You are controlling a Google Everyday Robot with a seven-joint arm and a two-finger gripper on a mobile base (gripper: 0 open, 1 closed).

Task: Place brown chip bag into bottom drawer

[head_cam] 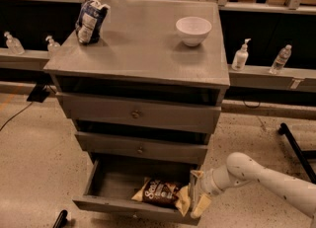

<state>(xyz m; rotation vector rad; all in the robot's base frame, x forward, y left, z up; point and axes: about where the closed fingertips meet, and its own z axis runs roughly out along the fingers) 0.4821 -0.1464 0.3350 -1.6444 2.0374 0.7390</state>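
The brown chip bag lies flat inside the open bottom drawer, toward its right side. It has a dark brown middle with white lettering and a tan end pointing right. My gripper is at the drawer's right front corner, just right of the bag's tan end. Its pale fingers stand apart, one above the other, and the bag rests on the drawer floor rather than between them. The white arm comes in from the lower right.
Two shallower drawers above stick out slightly. On the cabinet top are a dark blue and white bag and a white bowl. Bottles stand on the ledge behind. A black leg lies on the floor at right.
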